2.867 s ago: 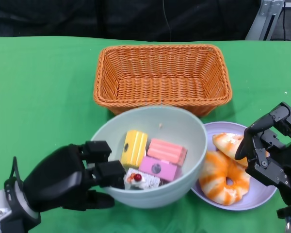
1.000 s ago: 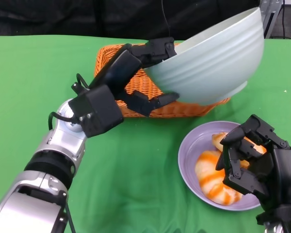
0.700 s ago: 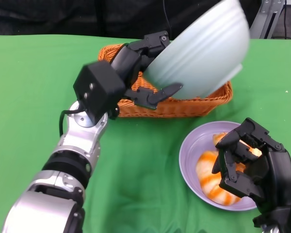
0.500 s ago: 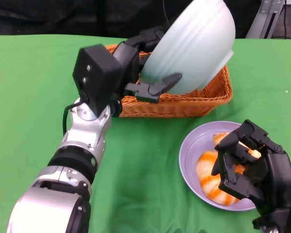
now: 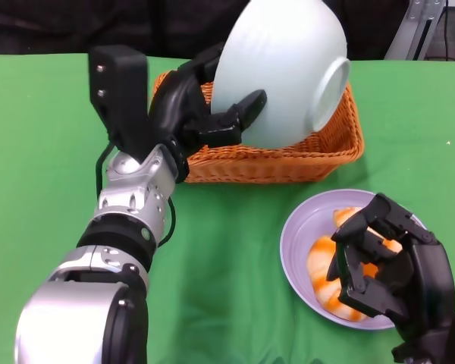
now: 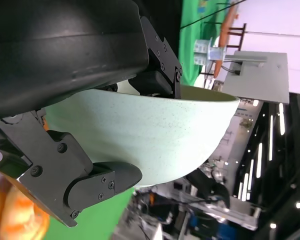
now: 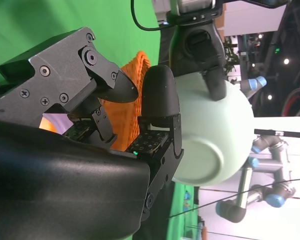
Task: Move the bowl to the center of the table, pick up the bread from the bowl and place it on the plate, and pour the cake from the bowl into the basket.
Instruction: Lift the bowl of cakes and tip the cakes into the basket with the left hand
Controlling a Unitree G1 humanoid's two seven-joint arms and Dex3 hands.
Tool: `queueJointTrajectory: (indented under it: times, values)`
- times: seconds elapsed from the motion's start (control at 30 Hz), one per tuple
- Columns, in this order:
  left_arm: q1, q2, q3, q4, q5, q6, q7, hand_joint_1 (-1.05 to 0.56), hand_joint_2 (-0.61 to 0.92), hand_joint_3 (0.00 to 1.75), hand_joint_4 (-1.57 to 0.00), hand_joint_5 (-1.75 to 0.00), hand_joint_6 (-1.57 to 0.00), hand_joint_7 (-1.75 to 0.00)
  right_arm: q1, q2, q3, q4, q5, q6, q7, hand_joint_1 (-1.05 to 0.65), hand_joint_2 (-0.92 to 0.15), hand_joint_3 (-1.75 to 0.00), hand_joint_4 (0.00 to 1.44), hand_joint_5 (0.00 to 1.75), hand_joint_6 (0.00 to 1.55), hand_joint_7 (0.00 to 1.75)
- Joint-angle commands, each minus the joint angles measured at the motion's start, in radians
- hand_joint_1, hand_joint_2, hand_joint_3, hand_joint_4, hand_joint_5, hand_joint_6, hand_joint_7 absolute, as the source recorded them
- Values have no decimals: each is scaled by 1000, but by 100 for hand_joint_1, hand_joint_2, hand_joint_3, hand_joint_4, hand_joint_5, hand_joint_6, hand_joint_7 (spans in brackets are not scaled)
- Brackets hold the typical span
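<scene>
Bowl (image 5: 277, 72), pale green and unmarked, is tipped steeply over the orange wicker basket (image 5: 303, 155) at the far middle of the green table (image 5: 53, 152) in the head view, its base ring facing right and toward the camera. No writing or label can be read on anything. The left hand (image 5: 201, 114) grips the bowl's rim on the left, fingers wrapped over the outside wall. The bowl and hand hide most of the basket's inside, so the cake cannot be seen. Near right, a lilac plate (image 5: 299, 227) holds orange-and-white bread (image 5: 322, 265). The right hand (image 5: 387, 269) hovers over the plate with its fingers curled inward, covering much of the bread; whether it touches the bread cannot be told.

From the right wrist, the right hand's fingers (image 7: 157, 100) fill the foreground, bent and apart, nothing visibly between them. Beyond them the bowl (image 7: 215, 140) shows its underside, beside the basket (image 7: 132, 90).

From the left wrist, the left hand's fingers (image 6: 90, 182) press against the bowl's outer wall (image 6: 155, 135), with others over the rim. A scrap of bread (image 6: 12, 222) shows at one corner, cut off by the frame.
</scene>
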Motion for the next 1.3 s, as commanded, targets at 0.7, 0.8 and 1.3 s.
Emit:
queueJointTrajectory:
  times: [0.7, 0.8, 1.3]
  values:
    - [-93, 9, 156, 5, -175, 279, -161, -8, 66, 108, -75, -158, -83, -142, -4, -8, 1, 31, -8, -49, 2, -6, -54, -118, 78, 175, 69, 150]
    - [-93, 9, 160, 3, -179, 288, -164, -9, 67, 106, -74, -159, -83, -142, -4, -9, 1, 32, -7, -51, 3, -6, -54, -118, 78, 175, 68, 150]
    - [-116, 17, 233, 12, -259, 421, -143, -10, 76, 94, -66, -166, -77, -146, 0, -9, 7, 31, -10, -47, 5, -6, -55, -119, 77, 175, 67, 151]
